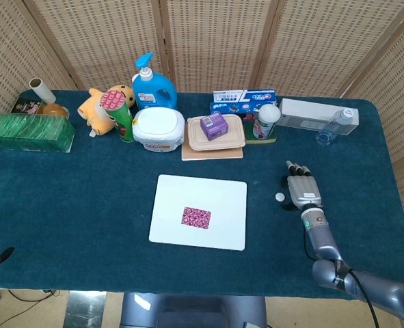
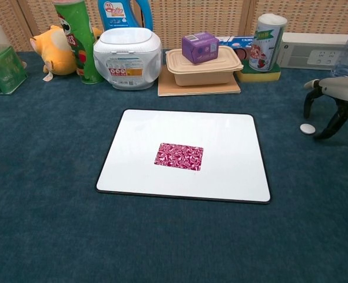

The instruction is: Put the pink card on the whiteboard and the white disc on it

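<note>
Pink card [image 1: 196, 217] with a swirled pattern lies flat near the middle of the whiteboard [image 1: 222, 236], and the white disc [image 1: 279, 197] sits on the dark teal tablecloth [image 1: 85, 198] to the right of the board, off it. My right hand [image 1: 303, 190] is palm down just beside the disc, on its right. From the head view I see only the back of that hand; the chest view shows what it hides, that the fingers [image 2: 339, 115] point downward, spread apart and holding nothing, with the disc [image 2: 307, 128] lying between two dark fingertips and touching neither as far as I can tell. My left hand shows only as dark fingers at the left edge of the head view. Only the head view takes in the whole table, including the green box [image 1: 29, 132] and cardboard tube [image 1: 42, 89] at the far left and the clear bottle [image 1: 336, 126] at the far right. Along the back stand a plush toy [image 1: 100, 106], a green Pringles can [image 2: 74, 36], a blue pump bottle [image 1: 152, 85], a white wipes tub [image 2: 128, 49], a beige lidded food container [image 2: 204, 66] with a small purple box [image 2: 199, 47] on top, and a white power strip [image 2: 315, 49]. Other labels are too small for me to read. Open cloth lies between the disc and the board's black right edge, and all along the near side of the table.
</note>
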Controlling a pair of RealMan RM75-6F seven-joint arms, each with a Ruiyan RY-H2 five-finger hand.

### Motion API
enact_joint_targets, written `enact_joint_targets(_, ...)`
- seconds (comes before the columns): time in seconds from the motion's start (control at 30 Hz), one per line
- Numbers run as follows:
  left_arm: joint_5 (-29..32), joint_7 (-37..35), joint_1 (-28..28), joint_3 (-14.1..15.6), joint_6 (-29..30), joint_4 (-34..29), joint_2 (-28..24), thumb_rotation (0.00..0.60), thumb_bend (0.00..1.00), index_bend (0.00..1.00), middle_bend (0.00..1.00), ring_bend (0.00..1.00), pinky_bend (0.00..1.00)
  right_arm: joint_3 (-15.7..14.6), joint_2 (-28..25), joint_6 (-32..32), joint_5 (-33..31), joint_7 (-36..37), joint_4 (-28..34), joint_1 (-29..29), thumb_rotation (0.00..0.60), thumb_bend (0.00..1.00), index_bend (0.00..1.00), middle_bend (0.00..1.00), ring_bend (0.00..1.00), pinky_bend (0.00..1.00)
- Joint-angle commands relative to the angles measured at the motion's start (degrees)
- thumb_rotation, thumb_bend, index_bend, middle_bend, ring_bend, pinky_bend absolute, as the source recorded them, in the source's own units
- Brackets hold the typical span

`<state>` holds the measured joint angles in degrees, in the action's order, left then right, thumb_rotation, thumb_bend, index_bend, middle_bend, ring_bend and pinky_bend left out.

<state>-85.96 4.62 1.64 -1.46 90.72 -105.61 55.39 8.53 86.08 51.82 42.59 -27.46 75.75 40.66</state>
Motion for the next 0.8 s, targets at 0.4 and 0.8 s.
enact_joint_targets(0.4,0.24,0.65,-0.13,-0.01,-0.28,-0.25,0.22,0.600,0.07,0.00,0.00,0.00,0.00,1.01,0.35,-0.91,-0.09,0.77,-1.01,0.53,0.585,0.30,0.42,0.03,0.00,0.03)
enact_joint_targets(0.8,0.28,0.92,-0.11,0.00,-0.24,-0.35,0.29,0.600,0.07,0.00,0.00,0.00,0.00,0.77,0.48,-2.62,-2.44,-0.03,-1.73,1.09,0.583,0.30,0.42,0.03,0.00,0.03)
